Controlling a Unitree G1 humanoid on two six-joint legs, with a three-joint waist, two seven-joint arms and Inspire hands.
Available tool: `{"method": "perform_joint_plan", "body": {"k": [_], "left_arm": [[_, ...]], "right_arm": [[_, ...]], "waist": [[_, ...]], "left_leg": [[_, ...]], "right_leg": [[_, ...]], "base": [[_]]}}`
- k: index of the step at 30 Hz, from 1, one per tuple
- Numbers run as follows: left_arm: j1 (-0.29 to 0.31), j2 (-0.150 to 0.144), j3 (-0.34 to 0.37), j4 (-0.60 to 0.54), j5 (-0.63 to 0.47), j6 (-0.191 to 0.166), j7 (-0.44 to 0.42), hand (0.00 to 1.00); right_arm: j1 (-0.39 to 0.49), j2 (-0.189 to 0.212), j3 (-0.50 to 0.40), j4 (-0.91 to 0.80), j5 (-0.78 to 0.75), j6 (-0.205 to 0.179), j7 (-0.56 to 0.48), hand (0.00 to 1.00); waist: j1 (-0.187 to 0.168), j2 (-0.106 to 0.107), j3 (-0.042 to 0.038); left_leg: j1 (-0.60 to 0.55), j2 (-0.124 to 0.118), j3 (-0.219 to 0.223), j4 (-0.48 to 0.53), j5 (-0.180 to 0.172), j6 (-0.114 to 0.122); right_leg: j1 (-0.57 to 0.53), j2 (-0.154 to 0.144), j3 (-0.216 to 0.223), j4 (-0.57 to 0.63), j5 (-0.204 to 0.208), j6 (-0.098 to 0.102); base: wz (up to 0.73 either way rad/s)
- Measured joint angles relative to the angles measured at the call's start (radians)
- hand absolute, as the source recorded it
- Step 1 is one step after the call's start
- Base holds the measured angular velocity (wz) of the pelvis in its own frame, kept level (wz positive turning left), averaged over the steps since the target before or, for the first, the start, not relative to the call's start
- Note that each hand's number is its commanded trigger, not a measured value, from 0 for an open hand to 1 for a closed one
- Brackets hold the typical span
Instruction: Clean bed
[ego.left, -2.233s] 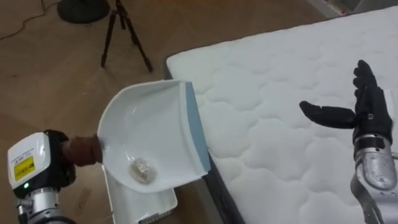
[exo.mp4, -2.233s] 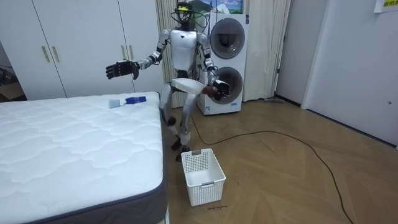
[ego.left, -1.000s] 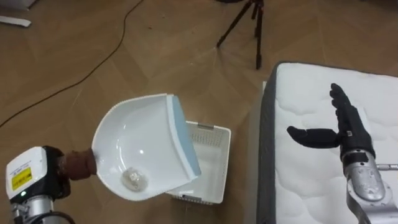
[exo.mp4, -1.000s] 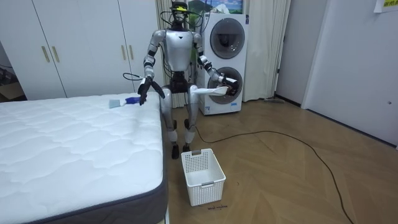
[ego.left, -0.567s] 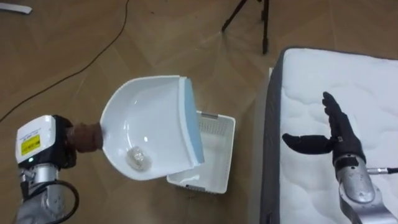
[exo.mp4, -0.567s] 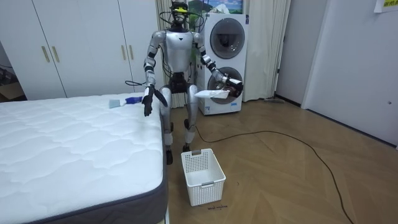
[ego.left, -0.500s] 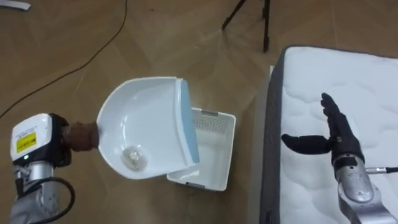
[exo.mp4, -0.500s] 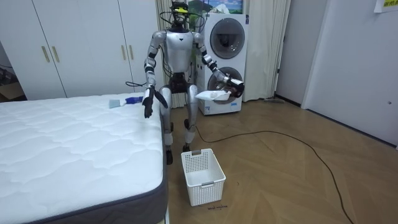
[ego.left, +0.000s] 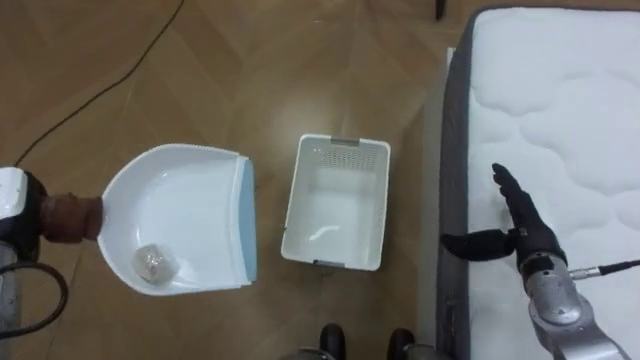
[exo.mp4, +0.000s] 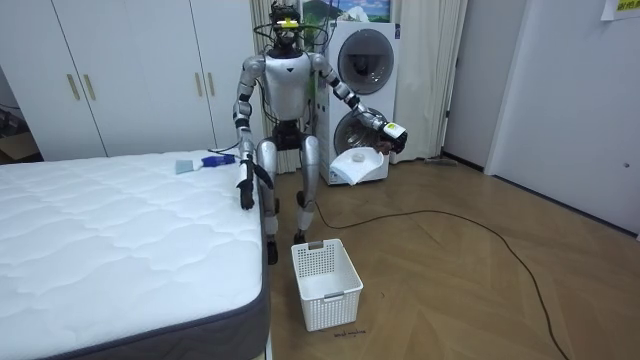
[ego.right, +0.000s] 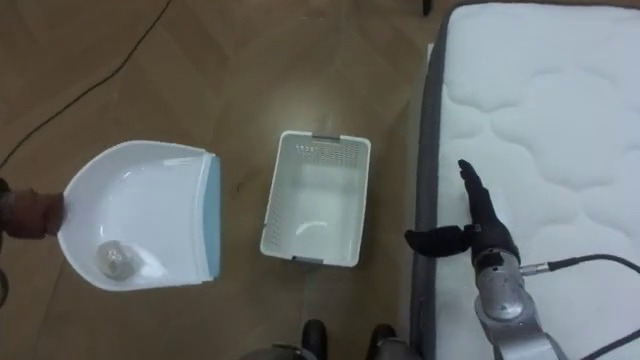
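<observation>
My left hand (ego.left: 14, 222) is shut on the brown handle (ego.left: 70, 217) of a white dustpan (ego.left: 185, 215) with a blue lip, held over the wooden floor left of the basket. A small crumpled ball (ego.left: 153, 262) lies in the pan. The white plastic basket (ego.left: 340, 144) stands on the floor between the pan and the bed (ego.left: 570, 110). My right hand (ego.left: 516, 228) is open, fingers straight, above the mattress's edge. In the room view I stand at the bed's corner, behind the basket (exo.mp4: 325, 297), with the dustpan (exo.mp4: 350, 168) held out to the room view's right.
A blue brush (exo.mp4: 205, 160) lies on the bed's far corner. Stacked washing machines (exo.mp4: 362, 90) and white cupboards (exo.mp4: 130, 70) stand behind me. A tripod's foot (ego.left: 438, 8) shows at the top of the left eye view.
The head camera has tipped down onto the basket. My left arm has swung the dustpan outward, off the basket to its left. My right hand has sunk a long way beside the bed.
</observation>
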Motion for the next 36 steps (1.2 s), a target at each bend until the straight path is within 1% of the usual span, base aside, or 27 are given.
{"method": "perform_joint_plan", "body": {"k": [1, 2, 4, 5, 6, 7, 8, 9, 10, 11, 12, 13, 14, 15, 16, 17, 19, 22, 24, 25, 26, 27, 28, 30, 31, 36], "left_arm": [[-0.006, 0.001, -0.002, 0.008, -0.001, 0.002, -0.016, 1.0], [-0.01, 0.002, -0.009, 0.009, -0.003, 0.005, -0.024, 1.0], [-0.023, 0.005, -0.045, 0.014, -0.032, 0.02, -0.042, 1.0], [-0.025, 0.006, -0.054, 0.017, -0.038, 0.022, -0.05, 1.0], [-0.028, 0.007, -0.067, 0.032, -0.044, 0.025, -0.063, 1.0], [-0.035, 0.009, -0.077, 0.05, -0.056, 0.03, -0.083, 1.0], [-0.036, 0.01, -0.079, 0.055, -0.064, 0.036, -0.095, 1.0], [-0.043, 0.013, -0.085, 0.074, -0.085, 0.042, -0.115, 1.0], [-0.058, 0.014, -0.106, 0.103, -0.113, 0.05, -0.14, 1.0], [-0.062, 0.014, -0.11, 0.114, -0.119, 0.055, -0.153, 1.0], [-0.062, 0.014, -0.11, 0.124, -0.12, 0.065, -0.173, 1.0], [-0.062, 0.014, -0.11, 0.128, -0.119, 0.078, -0.193, 1.0], [-0.064, 0.014, -0.111, 0.128, -0.119, 0.082, -0.203, 1.0], [-0.07, 0.014, -0.117, 0.136, -0.119, 0.085, -0.218, 1.0], [-0.074, 0.014, -0.132, 0.144, -0.122, 0.085, -0.236, 1.0], [-0.076, 0.015, -0.142, 0.148, -0.128, 0.086, -0.246, 1.0], [-0.1, 0.018, -0.167, 0.168, -0.157, 0.086, -0.288, 1.0], [-0.127, 0.028, -0.17, 0.185, -0.185, 0.083, -0.33, 1.0], [-0.141, 0.046, -0.175, 0.186, -0.216, 0.082, -0.352, 1.0], [-0.147, 0.054, -0.179, 0.187, -0.234, 0.082, -0.363, 1.0], [-0.151, 0.056, -0.184, 0.19, -0.245, 0.082, -0.366, 1.0], [-0.162, 0.056, -0.189, 0.197, -0.259, 0.082, -0.378, 1.0], [-0.174, 0.056, -0.197, 0.207, -0.263, 0.082, -0.391, 1.0], [-0.19, 0.056, -0.201, 0.219, -0.263, 0.082, -0.403, 1.0], [-0.192, 0.056, -0.201, 0.223, -0.263, 0.083, -0.403, 1.0], [-0.196, 0.056, -0.215, 0.223, -0.263, 0.083, -0.408, 1.0]], "right_arm": [[-0.005, -0.003, 0.0, 0.001, 0.0, -0.004, 0.001, 0.0], [-0.006, -0.005, 0.0, 0.001, 0.0, -0.009, 0.001, 0.0], [-0.004, -0.019, 0.0, 0.0, -0.001, -0.03, 0.004, 0.0], [-0.005, -0.022, 0.0, -0.001, -0.005, -0.035, 0.004, 0.0], [-0.008, -0.025, 0.0, -0.011, -0.017, -0.037, 0.005, 0.0], [-0.008, -0.026, -0.001, -0.031, -0.022, -0.039, 0.005, 0.0], [-0.008, -0.026, 0.0, -0.043, -0.025, -0.04, 0.008, 0.0], [-0.009, -0.028, 0.0, -0.057, -0.038, -0.045, 0.011, 0.0], [-0.006, -0.034, 0.0, -0.074, -0.046, -0.045, 0.015, 0.0], [-0.006, -0.036, 0.0, -0.08, -0.047, -0.046, 0.017, 0.0], [-0.011, -0.036, 0.0, -0.083, -0.052, -0.047, 0.024, 0.0], [-0.012, -0.038, 0.0, -0.092, -0.054, -0.047, 0.029, 0.0], [-0.012, -0.039, 0.0, -0.097, -0.054, -0.048, 0.031, 0.0], [-0.012, -0.039, 0.0, -0.1, -0.053, -0.048, 0.037, 0.0], [-0.012, -0.042, 0.0, -0.103, -0.052, -0.048, 0.042, 0.0], [-0.012, -0.044, -0.001, -0.106, -0.052, -0.047, 0.044, 0.0], [-0.012, -0.058, -0.001, -0.111, -0.052, -0.048, 0.05, 0.0], [-0.009, -0.068, -0.004, -0.115, -0.052, -0.056, 0.066, 0.0], [-0.01, -0.071, -0.004, -0.117, -0.053, -0.056, 0.07, 0.0], [-0.01, -0.073, -0.004, -0.118, -0.053, -0.058, 0.07, 0.0], [-0.01, -0.074, -0.004, -0.119, -0.051, -0.059, 0.07, 0.0], [-0.009, -0.078, -0.005, -0.122, -0.044, -0.065, 0.07, 0.0], [-0.009, -0.078, -0.005, -0.124, -0.043, -0.067, 0.07, 0.0], [-0.01, -0.078, -0.005, -0.124, -0.043, -0.067, 0.071, 0.0], [-0.01, -0.078, -0.005, -0.125, -0.043, -0.066, 0.075, 0.0], [-0.01, -0.078, -0.005, -0.125, -0.035, -0.066, 0.08, 0.0]], "waist": [[-0.008, 0.014, 0.0004], [-0.011, 0.02, 0.0003], [-0.016, 0.038, 0.0006], [-0.02, 0.041, 0.0003], [-0.036, 0.052, -0.001], [-0.042, 0.061, -0.0003], [-0.043, 0.065, -0.0001], [-0.052, 0.079, 0.0008], [-0.069, 0.095, -0.0008], [-0.075, 0.099, -0.0017], [-0.081, 0.106, -0.0061], [-0.093, 0.123, -0.007], [-0.098, 0.129, -0.0069], [-0.099, 0.13, -0.0068], [-0.108, 0.138, -0.0102], [-0.116, 0.144, -0.011], [-0.143, 0.159, -0.007], [-0.158, 0.167, -0.0051], [-0.163, 0.168, -0.0048], [-0.168, 0.171, -0.0036], [-0.171, 0.175, -0.0017], [-0.172, 0.184, 0.0023], [-0.173, 0.19, 0.0042], [-0.171, 0.194, 0.0029], [-0.171, 0.195, 0.0023], [-0.183, 0.197, 0.0018]], "left_leg": [[-0.008, -0.003, 0.002, 0.001, 0.0, 0.0], [-0.012, -0.004, 0.005, 0.001, 0.0, 0.0], [-0.02, -0.009, 0.022, 0.003, 0.0, 0.0], [-0.021, -0.013, 0.027, 0.003, 0.0, 0.0], [-0.023, -0.019, 0.035, 0.001, 0.0, 0.0], [-0.025, -0.019, 0.05, -0.001, 0.0, 0.0], [-0.028, -0.019, 0.057, -0.001, 0.0, 0.0], [-0.033, -0.023, 0.062, -0.001, 0.0, 0.0], [-0.034, -0.032, 0.063, -0.002, 0.002, 0.004], [-0.032, -0.035, 0.072, -0.002, 0.002, 0.004], [-0.03, -0.037, 0.086, -0.002, 0.002, 0.004], [-0.028, -0.037, 0.087, -0.002, 0.002, 0.004], [-0.026, -0.037, 0.089, -0.003, 0.002, 0.004], [-0.016, -0.034, 0.114, -0.009, 0.002, 0.004], [-0.011, -0.033, 0.128, -0.009, 0.002, 0.004], [-0.009, -0.032, 0.134, -0.011, 0.002, 0.004], [0.001, -0.033, 0.156, -0.018, 0.002, 0.004], [0.006, -0.035, 0.173, -0.013, 0.002, 0.004], [0.005, -0.034, 0.182, -0.011, 0.002, 0.004], [0.006, -0.034, 0.188, -0.009, 0.001, 0.004], [0.007, -0.033, 0.19, -0.008, 0.001, 0.004], [0.009, -0.03, 0.197, -0.007, 0.0, 0.006], [0.013, -0.026, 0.211, -0.008, -0.002, 0.006], [0.02, -0.016, 0.237, -0.007, -0.008, 0.007], [0.023, -0.015, 0.242, -0.008, -0.01, 0.005], [0.023, -0.013, 0.245, -0.007, -0.01, 0.005]], "right_leg": [[-0.017, -0.002, 0.01, 0.014, 0.0, 0.0], [-0.025, -0.003, 0.019, 0.021, -0.001, 0.001], [-0.052, -0.016, 0.025, 0.051, -0.009, 0.003], [-0.059, -0.02, 0.031, 0.061, -0.014, 0.004], [-0.074, -0.021, 0.054, 0.078, -0.023, 0.006], [-0.094, -0.022, 0.073, 0.096, -0.024, 0.005], [-0.106, -0.022, 0.081, 0.104, -0.025, 0.005], [-0.121, -0.023, 0.085, 0.121, -0.029, 0.003], [-0.124, -0.033, 0.094, 0.138, -0.04, 0.002], [-0.126, -0.036, 0.1, 0.147, -0.049, 0.003], [-0.135, -0.039, 0.108, 0.16, -0.059, 0.001], [-0.137, -0.041, 0.108, 0.169, -0.061, -0.003], [-0.137, -0.041, 0.112, 0.171, -0.063, -0.005], [-0.137, -0.041, 0.129, 0.179, -0.073, -0.005], [-0.135, -0.042, 0.138, 0.184, -0.081, -0.004], [-0.134, -0.045, 0.142, 0.185, -0.083, -0.004], [-0.134, -0.05, 0.157, 0.202, -0.091, -0.003], [-0.141, -0.046, 0.172, 0.218, -0.096, -0.002], [-0.15, -0.039, 0.191, 0.226, -0.097, -0.003], [-0.154, -0.038, 0.2, 0.233, -0.099, -0.005], [-0.154, -0.036, 0.202, 0.233, -0.099, -0.005], [-0.154, -0.032, 0.211, 0.234, -0.099, -0.005], [-0.155, -0.03, 0.217, 0.236, -0.1, -0.005], [-0.153, -0.024, 0.227, 0.236, -0.101, -0.005], [-0.153, -0.021, 0.234, 0.238, -0.103, -0.005], [-0.154, -0.018, 0.237, 0.236, -0.105, -0.004]], "base": [[-0.06], [-0.08], [-0.12], [-0.07], [-0.08], [-0.13], [-0.21], [-0.08], [0.0], [0.0], [-0.07], [-0.08], [-0.04], [-0.08], [-0.08], [0.0], [0.02], [-0.09], [-0.1], [-0.1], [-0.09], [-0.11], [-0.13], [-0.17], [-0.16], [-0.02]]}}
